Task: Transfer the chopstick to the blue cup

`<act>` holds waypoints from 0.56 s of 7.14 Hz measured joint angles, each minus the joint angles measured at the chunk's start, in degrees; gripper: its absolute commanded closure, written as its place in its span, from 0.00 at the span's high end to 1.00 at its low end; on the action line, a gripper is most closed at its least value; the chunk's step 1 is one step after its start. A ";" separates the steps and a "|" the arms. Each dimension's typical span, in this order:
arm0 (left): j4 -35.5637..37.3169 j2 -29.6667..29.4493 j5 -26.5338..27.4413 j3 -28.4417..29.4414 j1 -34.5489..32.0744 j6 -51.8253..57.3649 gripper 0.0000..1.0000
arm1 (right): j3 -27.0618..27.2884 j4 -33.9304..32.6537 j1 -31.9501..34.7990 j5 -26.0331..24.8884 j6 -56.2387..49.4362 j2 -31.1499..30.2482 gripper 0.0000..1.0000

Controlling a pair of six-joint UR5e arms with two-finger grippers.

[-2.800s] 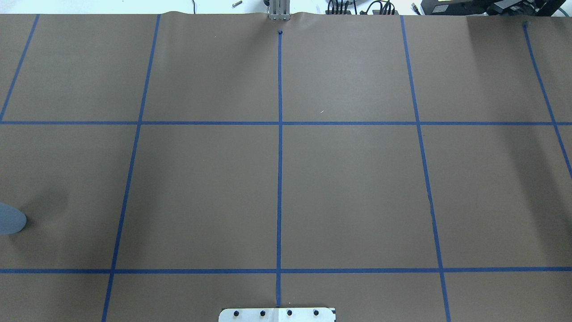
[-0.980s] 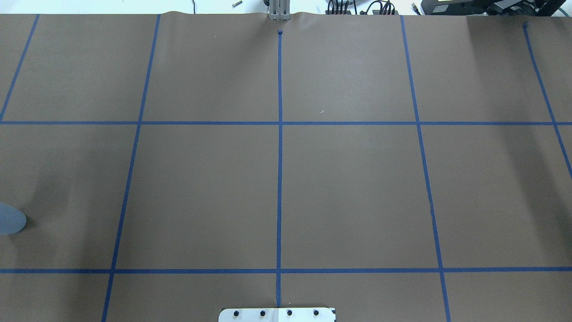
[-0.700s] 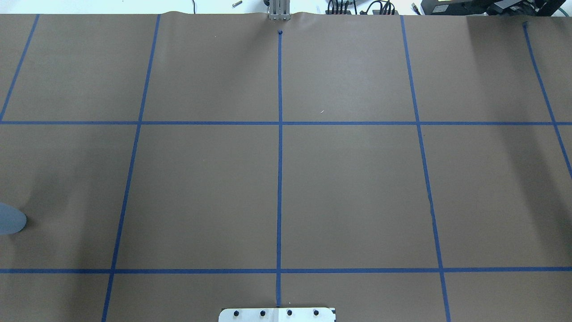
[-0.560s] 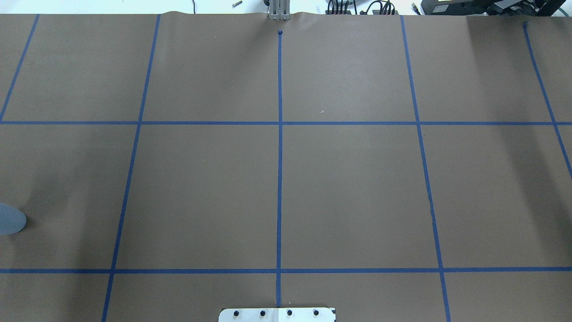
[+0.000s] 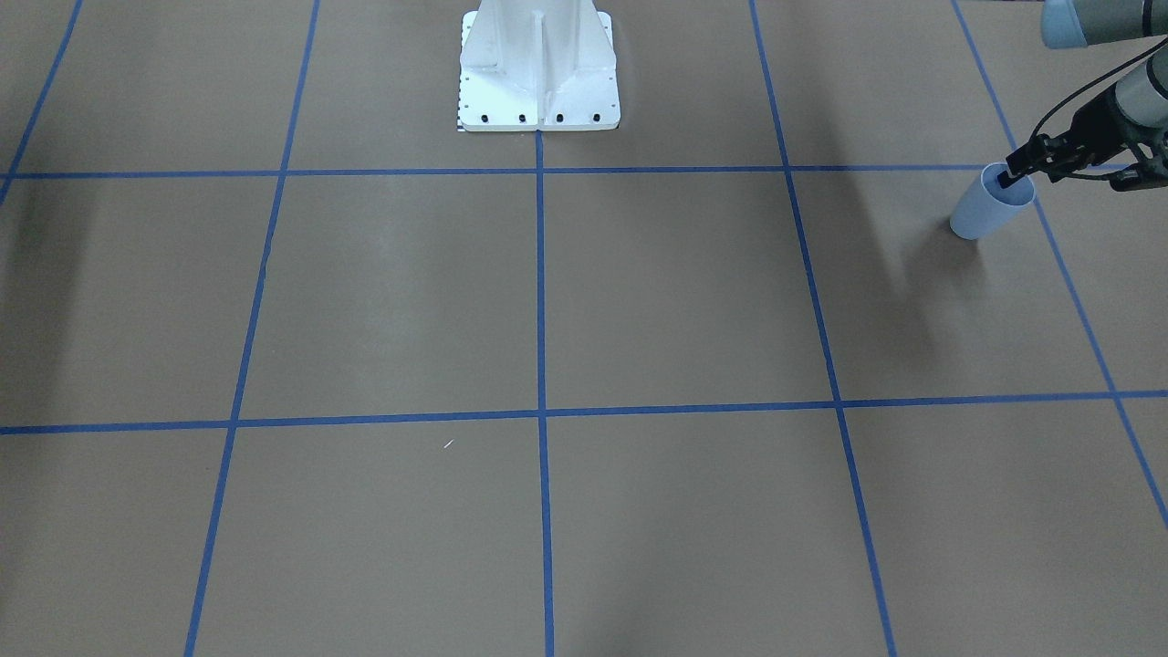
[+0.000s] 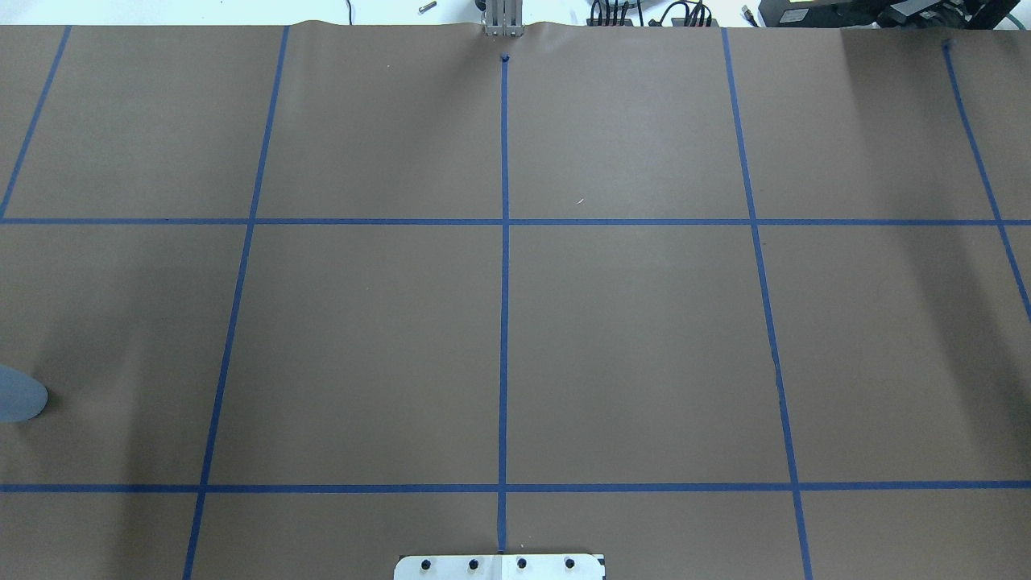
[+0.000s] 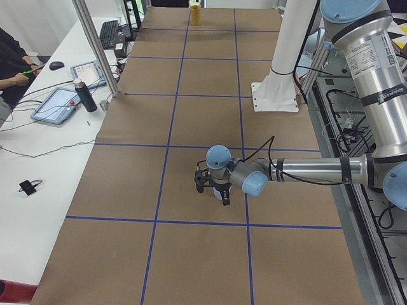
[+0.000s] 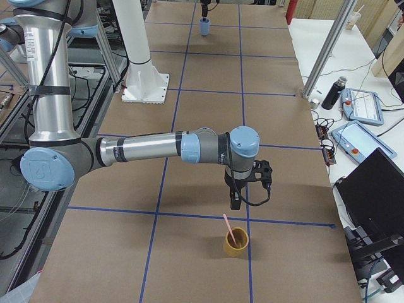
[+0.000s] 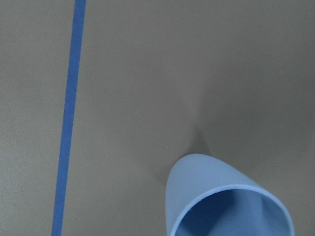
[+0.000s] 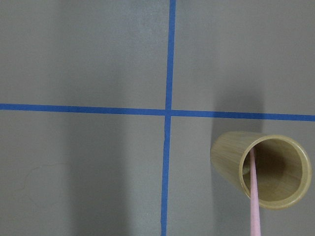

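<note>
The blue cup [image 5: 990,205] stands upright on the brown table, cut by the overhead view's left edge [image 6: 20,395]. It fills the bottom of the left wrist view [image 9: 221,196] and looks empty inside. My left gripper [image 5: 1009,173] hangs over its rim, fingers wide apart, holding nothing I can see. A pale pink chopstick [image 8: 228,228] leans in a yellow bamboo cup [image 8: 236,243], also in the right wrist view [image 10: 254,196]. My right gripper [image 8: 235,203] hovers just above and behind it; it is open.
The white robot base [image 5: 538,64] stands at the table's robot-side edge. Blue tape lines grid the brown paper. Side desks hold tablets and a dark bottle [image 8: 331,93]. A person [image 7: 9,57] sits at the far desk.
The soft shadow on the table's left side has spread a little. The blue cup has not moved.
</note>
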 measured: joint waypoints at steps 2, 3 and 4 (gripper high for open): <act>0.00 -0.05 0.03 0.11 0.45 -0.21 0.29 | -0.05 -0.09 0.00 0.00 0.00 0.01 1.00; -0.02 -0.11 0.03 0.13 0.48 -0.38 0.14 | -0.05 -0.22 0.00 0.02 0.00 0.00 1.00; -0.08 -0.25 0.03 0.12 0.50 -0.49 0.00 | -0.04 -0.28 0.00 0.06 0.00 -0.04 1.00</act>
